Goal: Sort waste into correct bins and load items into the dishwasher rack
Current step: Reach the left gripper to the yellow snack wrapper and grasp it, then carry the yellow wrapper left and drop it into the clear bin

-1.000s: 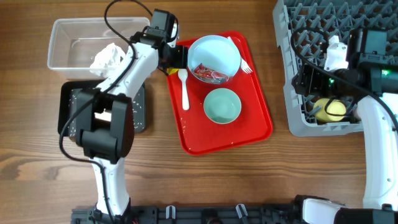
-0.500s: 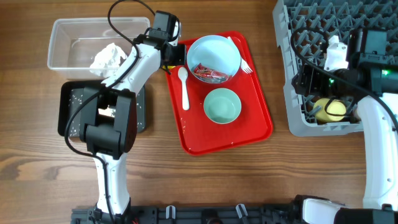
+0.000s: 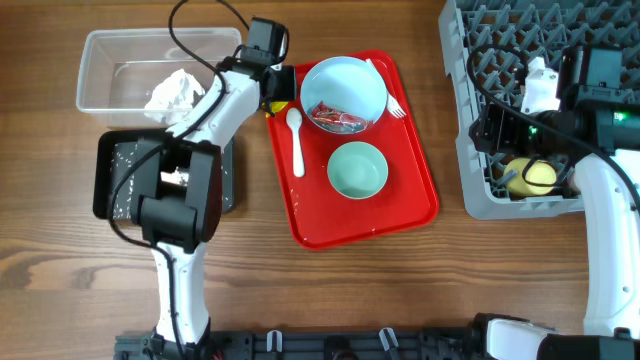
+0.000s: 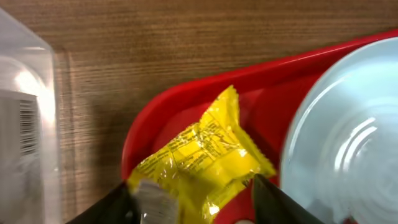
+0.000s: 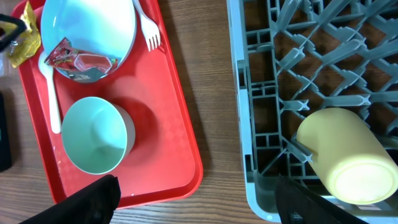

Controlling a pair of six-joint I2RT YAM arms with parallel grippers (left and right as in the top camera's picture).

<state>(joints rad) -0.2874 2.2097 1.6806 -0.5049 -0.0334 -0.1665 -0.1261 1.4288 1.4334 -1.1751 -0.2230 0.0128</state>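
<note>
Left end effector (image 4: 193, 199) half open around crumpled yellow wrapper (image 4: 202, 158), at far-left corner of red tray (image 3: 400, 215) beside clear bin (image 3: 100, 60). Right end effector (image 5: 196, 199) spread wide, empty, above dishwasher rack (image 3: 470, 150) holding yellow cup (image 5: 342, 155).

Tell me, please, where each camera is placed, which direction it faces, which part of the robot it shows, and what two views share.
Overhead: above the table, looking straight down; both arms show, over the red tray and dishwasher rack.
Left wrist: on the left arm, looking down at the yellow wrapper between the left end effector's open fingers; its fingertips show.
Right wrist: on the right arm, looking down at the tray and the yellow cup in the rack; the right end effector's open fingertips show.
Shared: all three show the wrapper and the large blue bowl.
</note>
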